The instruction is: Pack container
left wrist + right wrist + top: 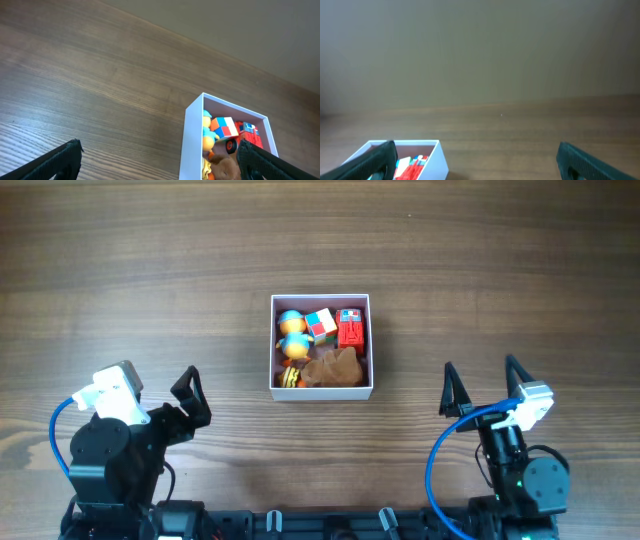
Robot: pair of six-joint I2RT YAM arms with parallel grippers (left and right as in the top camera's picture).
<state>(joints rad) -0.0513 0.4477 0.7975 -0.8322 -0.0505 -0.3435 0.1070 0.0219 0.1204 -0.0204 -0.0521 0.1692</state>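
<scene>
The container (321, 300) is a small square white-walled box at the table's middle. It holds several small toys: a red truck (350, 330), a coloured cube (320, 325), blue-and-yellow figures (292, 332) and a brown plush (333, 368). My left gripper (190, 398) is open and empty at the front left, apart from the box. My right gripper (483, 385) is open and empty at the front right. The container also shows in the left wrist view (192, 140) and in the right wrist view (437, 160), ahead of the open fingers.
The wooden table (150, 280) stretches around the box. Blue cables loop beside both arm bases at the front edge.
</scene>
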